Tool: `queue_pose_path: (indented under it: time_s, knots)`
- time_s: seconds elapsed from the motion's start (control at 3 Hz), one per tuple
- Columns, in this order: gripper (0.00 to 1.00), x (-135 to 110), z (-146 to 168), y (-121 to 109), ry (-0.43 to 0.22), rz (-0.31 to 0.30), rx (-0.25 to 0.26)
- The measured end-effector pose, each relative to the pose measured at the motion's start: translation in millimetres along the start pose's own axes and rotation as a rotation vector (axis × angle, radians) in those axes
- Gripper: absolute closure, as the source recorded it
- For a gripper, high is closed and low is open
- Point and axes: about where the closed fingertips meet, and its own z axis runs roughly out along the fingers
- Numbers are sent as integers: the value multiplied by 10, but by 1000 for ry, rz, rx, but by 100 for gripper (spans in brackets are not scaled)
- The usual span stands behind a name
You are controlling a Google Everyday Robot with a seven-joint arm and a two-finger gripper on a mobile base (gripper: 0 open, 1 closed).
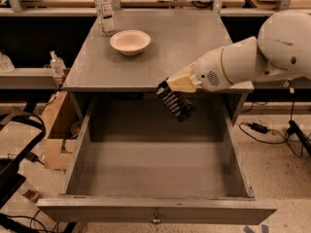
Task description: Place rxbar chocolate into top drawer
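The cream two-finger gripper (166,88), jaws pinched on the small flat black rxbar chocolate (175,104) wrapper, hangs it tilted over the rear of the wide grey top drawer (77,154); released here, it may strike the drawer's back wall.

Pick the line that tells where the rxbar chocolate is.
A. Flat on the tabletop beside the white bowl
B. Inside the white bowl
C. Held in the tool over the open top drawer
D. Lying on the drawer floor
C: the tool, at the table's front edge, is shut on the rxbar chocolate, which hangs tilted over the back of the open top drawer, clear of its floor.
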Motion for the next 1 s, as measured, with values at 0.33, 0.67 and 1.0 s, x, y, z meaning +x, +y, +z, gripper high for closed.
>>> queue_pose_path:
  time_s: [0.33, 0.67, 1.0]
  knots:
    - [100, 212, 338, 110, 27, 29, -60]
    - [100, 455, 659, 275, 52, 54, -136]
    - [100, 831, 952, 670, 78, 78, -289]
